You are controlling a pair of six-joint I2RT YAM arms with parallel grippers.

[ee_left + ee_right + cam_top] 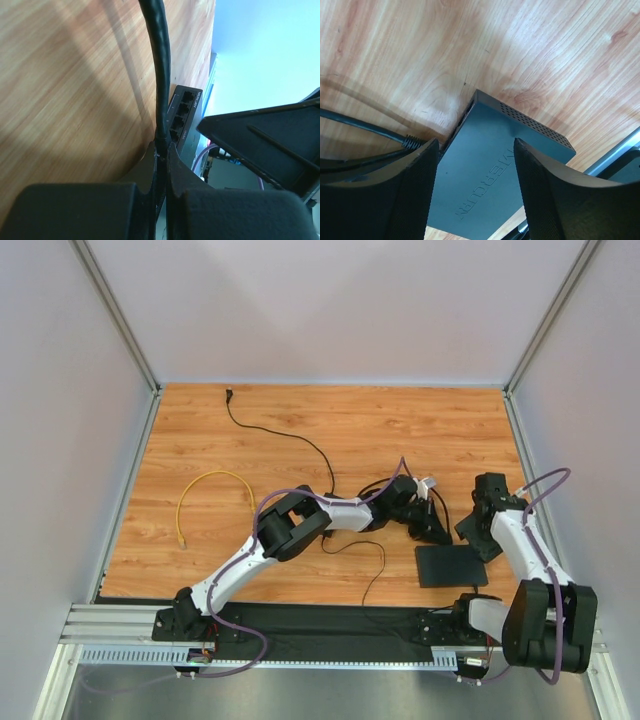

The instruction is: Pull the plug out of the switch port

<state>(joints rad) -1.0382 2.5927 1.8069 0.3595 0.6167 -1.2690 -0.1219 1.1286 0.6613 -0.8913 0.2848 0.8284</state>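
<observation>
Left gripper [162, 150] pinched shut on black cable [160, 75], right at port face of switch [186, 117]. Plug itself hidden behind fingers, so can't tell if seated. Four ports [178, 121] showing look empty. Switch flat on table [300, 430], near-right of left gripper, long side running left-right, ports seemingly facing far side. You pull straight away from that face, along cable line. Right gripper [475, 145] wide, hovering over switch top, gripping nothing. It's nearer box body: use it to pin box.
</observation>
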